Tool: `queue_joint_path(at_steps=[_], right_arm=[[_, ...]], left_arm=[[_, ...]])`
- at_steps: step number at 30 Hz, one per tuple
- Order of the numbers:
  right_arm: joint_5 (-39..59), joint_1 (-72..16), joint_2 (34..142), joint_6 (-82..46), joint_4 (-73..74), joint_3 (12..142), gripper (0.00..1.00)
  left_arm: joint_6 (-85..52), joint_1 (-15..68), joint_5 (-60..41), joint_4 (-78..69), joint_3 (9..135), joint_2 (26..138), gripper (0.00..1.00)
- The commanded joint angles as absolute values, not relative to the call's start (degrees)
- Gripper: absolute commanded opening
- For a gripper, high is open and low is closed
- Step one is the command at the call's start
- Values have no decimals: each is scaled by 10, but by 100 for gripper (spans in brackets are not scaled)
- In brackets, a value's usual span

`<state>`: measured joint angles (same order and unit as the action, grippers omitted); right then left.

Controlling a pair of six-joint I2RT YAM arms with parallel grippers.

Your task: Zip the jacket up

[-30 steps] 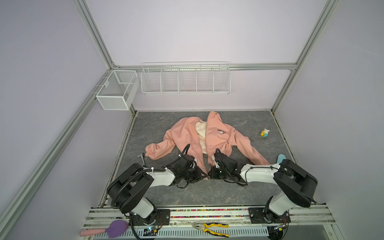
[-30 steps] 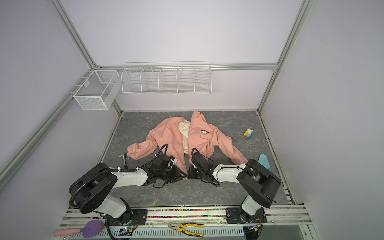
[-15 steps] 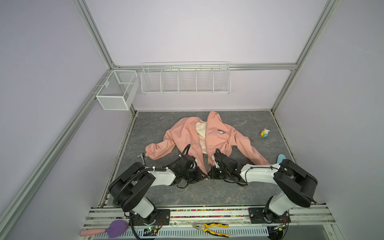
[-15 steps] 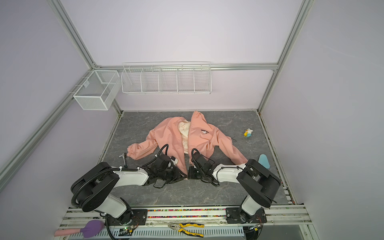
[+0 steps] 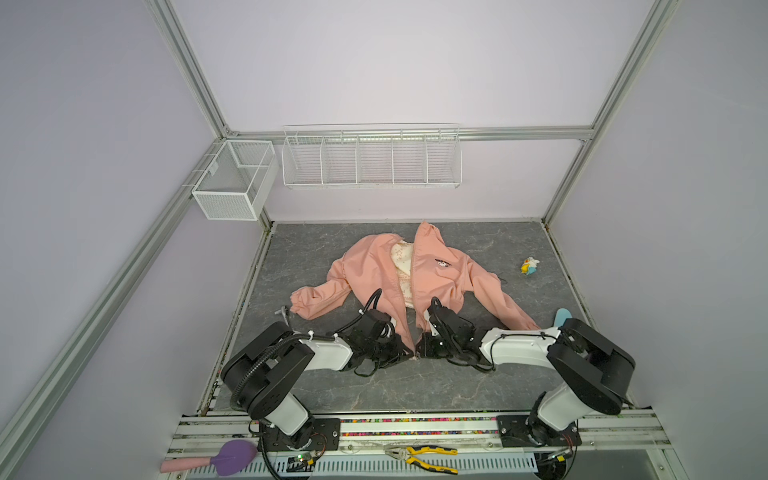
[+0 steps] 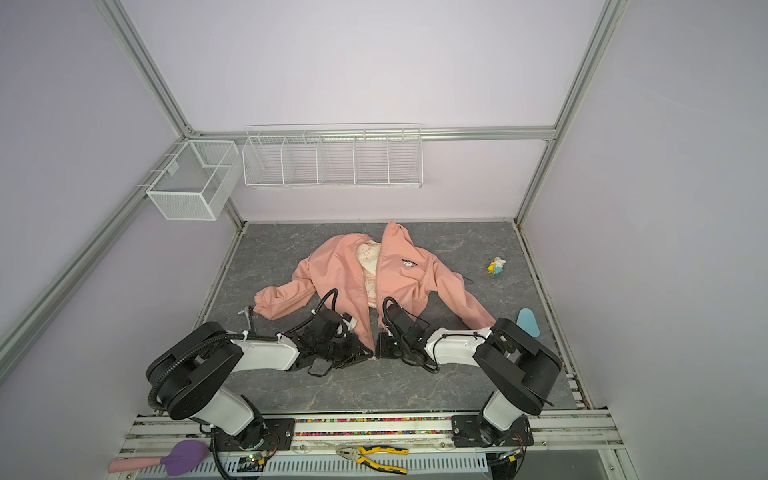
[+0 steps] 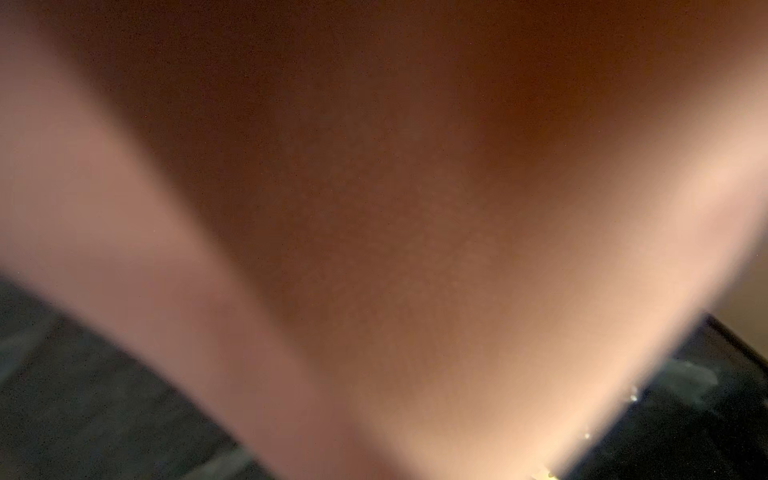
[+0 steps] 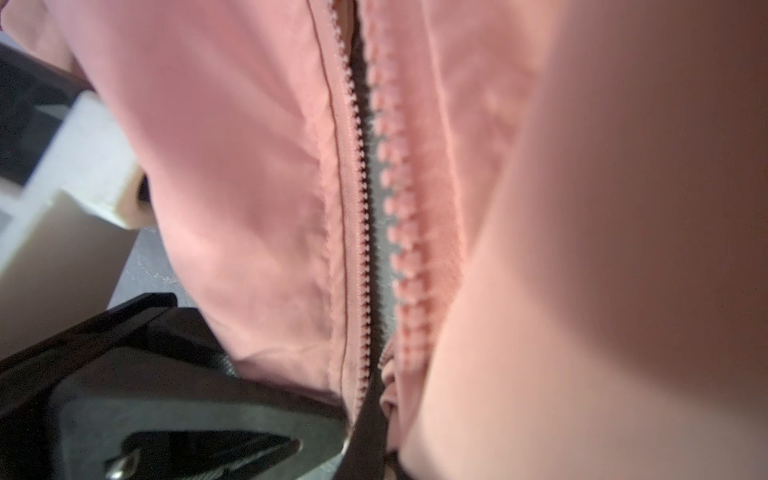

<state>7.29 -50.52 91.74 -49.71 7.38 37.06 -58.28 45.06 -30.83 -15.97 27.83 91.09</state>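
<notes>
The salmon-pink jacket [image 5: 432, 274] [image 6: 399, 274] lies face up and open on the grey mat, with its cream lining showing. Both grippers meet at the bottom hem, at the zipper's lower end. My left gripper [image 5: 405, 353] [image 6: 365, 351] sits at the left front panel. Blurred jacket cloth [image 7: 374, 208] fills the left wrist view and hides its jaws. My right gripper [image 5: 422, 351] [image 6: 381, 351] [image 8: 374, 415] is shut on the bunched right hem. The two rows of zipper teeth [image 8: 361, 208] run apart, with grey mat between them. One black finger [image 8: 187, 395] of the left gripper lies under the left panel.
A small yellow and white toy [image 5: 530, 266] and a light blue object [image 5: 562, 318] lie right of the jacket. A small metal tool [image 5: 284, 311] lies by the left sleeve cuff. Wire baskets [image 5: 370, 160] hang on the walls. Pliers [image 5: 419, 455] and a purple brush [image 5: 232, 457] rest on the front rail.
The left arm has crept slightly toward the zipper's lower end. The right arm and the jacket have stayed where they were.
</notes>
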Motion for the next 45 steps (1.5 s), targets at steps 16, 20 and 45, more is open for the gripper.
queue_joint_path(at_steps=[16,20,45], right_arm=[[67,-510,912,-505,71,359,6],[66,-511,911,-504,70,359,6],[-54,-458,673,-400,-173,433,6]], left_arm=[[-587,454,-294,-139,278,936,8],[-588,454,-294,-138,278,938,0],[-298,453,-217,-19,424,753,0]])
